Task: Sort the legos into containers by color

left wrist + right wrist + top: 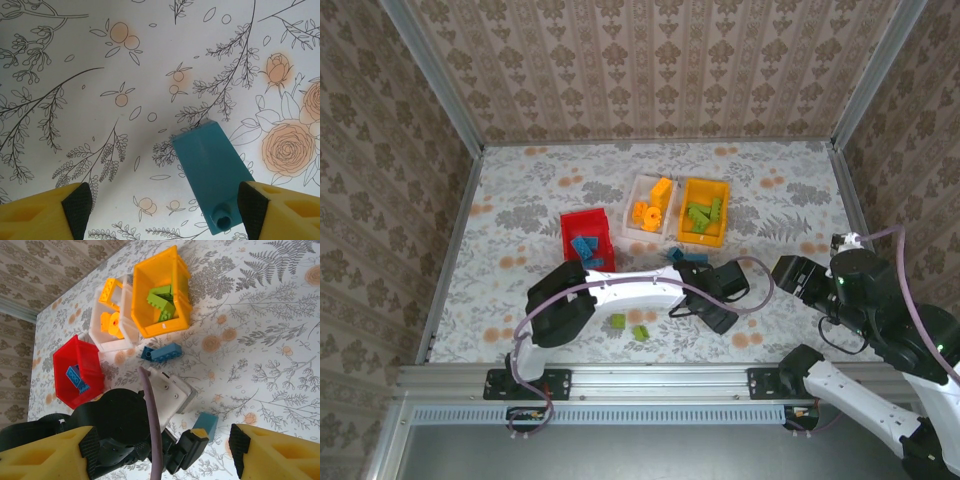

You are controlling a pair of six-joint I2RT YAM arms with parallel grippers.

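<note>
A blue brick (212, 175) lies flat on the flowered cloth between my left gripper's open fingers, close to the right pad (248, 207). My left gripper (718, 305) hangs low over the table's middle. The same brick (206, 424) shows beside that gripper's fingertip. My right gripper (788, 275) is open and empty, raised at the right. The red bin (585, 238) holds blue bricks, the white bin (653, 205) orange pieces, and the orange-yellow bin (704, 212) green bricks. Two blue bricks (161, 352) lie in front of the orange-yellow bin. Two green bricks (628, 326) lie near the front edge.
The left arm (620, 290) stretches across the front of the table, over the cloth between the green bricks and the bins. Patterned walls with metal posts (430, 60) close in the table on three sides.
</note>
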